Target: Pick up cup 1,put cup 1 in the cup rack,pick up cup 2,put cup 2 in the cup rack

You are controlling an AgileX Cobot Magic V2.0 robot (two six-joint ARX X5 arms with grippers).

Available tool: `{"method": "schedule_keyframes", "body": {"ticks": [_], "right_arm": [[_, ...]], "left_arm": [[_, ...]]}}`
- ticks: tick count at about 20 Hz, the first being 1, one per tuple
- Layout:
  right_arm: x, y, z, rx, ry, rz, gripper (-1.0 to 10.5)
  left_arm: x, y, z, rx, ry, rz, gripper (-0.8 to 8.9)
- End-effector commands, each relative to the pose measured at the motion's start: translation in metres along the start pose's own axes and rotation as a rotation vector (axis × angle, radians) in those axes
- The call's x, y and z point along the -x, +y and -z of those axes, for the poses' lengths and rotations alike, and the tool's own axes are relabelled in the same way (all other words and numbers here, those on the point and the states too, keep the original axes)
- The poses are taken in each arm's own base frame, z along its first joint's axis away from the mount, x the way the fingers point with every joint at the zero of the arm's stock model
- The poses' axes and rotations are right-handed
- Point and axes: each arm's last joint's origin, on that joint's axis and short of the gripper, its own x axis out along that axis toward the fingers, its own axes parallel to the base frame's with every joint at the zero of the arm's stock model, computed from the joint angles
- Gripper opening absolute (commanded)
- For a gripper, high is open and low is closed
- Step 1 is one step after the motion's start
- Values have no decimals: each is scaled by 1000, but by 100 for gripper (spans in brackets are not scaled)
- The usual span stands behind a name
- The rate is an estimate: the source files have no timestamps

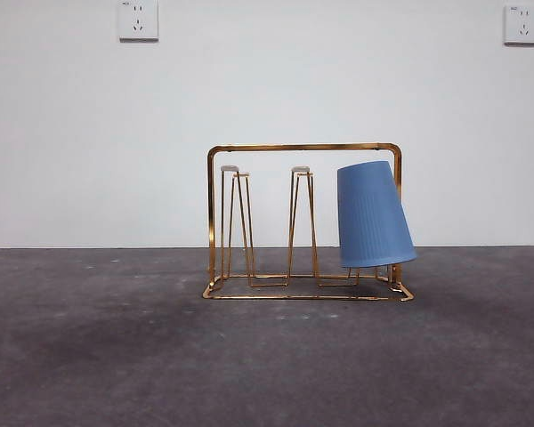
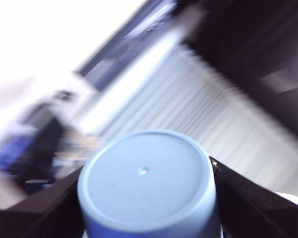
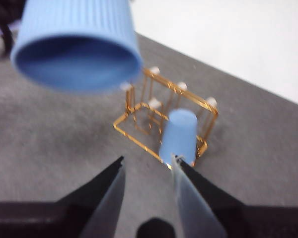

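The gold wire cup rack point(image 1: 303, 147) stands in the middle of the dark table. One blue ribbed cup point(image 1: 372, 213) hangs upside down, slightly tilted, on its right-hand prongs; the right wrist view shows that cup point(image 3: 180, 136) on the rack point(image 3: 139, 144) too. My left gripper point(image 2: 146, 193) is shut on a second blue cup point(image 2: 148, 181), its flat bottom facing the camera against a blurred background. That second cup point(image 3: 77, 44) hangs high in the air, mouth toward the right wrist camera. My right gripper point(image 3: 149, 161) hovers open and empty above the table, short of the rack. Neither arm shows in the front view.
Two bare pairs of prongs point(image 1: 236, 173) stand at the rack's left and middle. A white wall with two sockets point(image 1: 138, 20) rises behind the table.
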Motion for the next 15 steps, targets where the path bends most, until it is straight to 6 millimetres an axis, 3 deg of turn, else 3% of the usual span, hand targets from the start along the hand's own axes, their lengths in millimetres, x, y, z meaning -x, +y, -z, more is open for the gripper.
{"method": "schedule_keyframes", "body": {"ticks": [1,5,8,15], "right_arm": [[7,-2,6,-27,22,28,159],[15,-4,13,-49,44,50,159],[16,-4,14,-58,44,50,159],[16,-4,13,-76,34,50,158]], "left_arm": [[18,-8,-9,-249,7,-202,-6],[47,-20,-17,-506,-10,-560,-6],[59,-24,-20,-613,-25,-724,-6],[54,-7,-16,-739,-18,-914,-6]]}}
